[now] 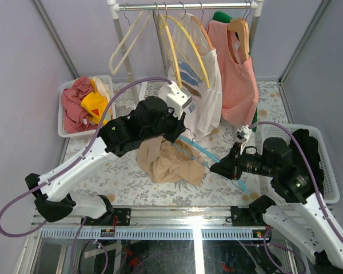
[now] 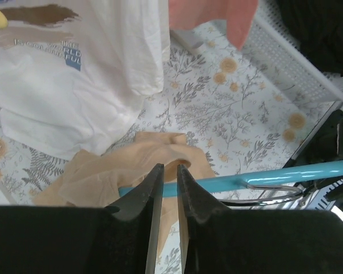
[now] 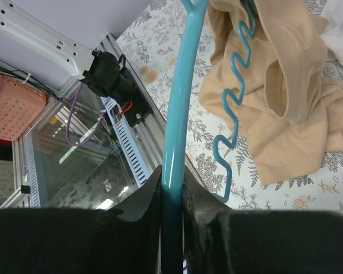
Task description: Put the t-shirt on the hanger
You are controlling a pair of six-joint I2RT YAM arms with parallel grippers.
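The tan t-shirt (image 1: 168, 162) lies crumpled on the floral table, in the middle. The light-blue hanger (image 1: 208, 154) runs from it towards the right arm, one end under the fabric. My left gripper (image 1: 172, 138) hovers over the shirt's upper edge. In the left wrist view its jaws (image 2: 170, 167) stand a narrow slit apart, with a fold of the shirt (image 2: 103, 174) and the hanger arm (image 2: 246, 178) just beyond the tips. My right gripper (image 1: 214, 168) is shut on the hanger's straight arm (image 3: 180, 103). The wavy bar and the shirt (image 3: 291, 114) lie past that gripper (image 3: 172, 174).
A rack at the back holds cream and yellow hangers, a white printed shirt (image 1: 197, 97) and a salmon-pink top (image 1: 237, 80). A white basket (image 1: 63, 123) of clothes sits back left. Another white basket (image 1: 328, 171) stands at the right. The metal rail (image 1: 177, 220) marks the table's near edge.
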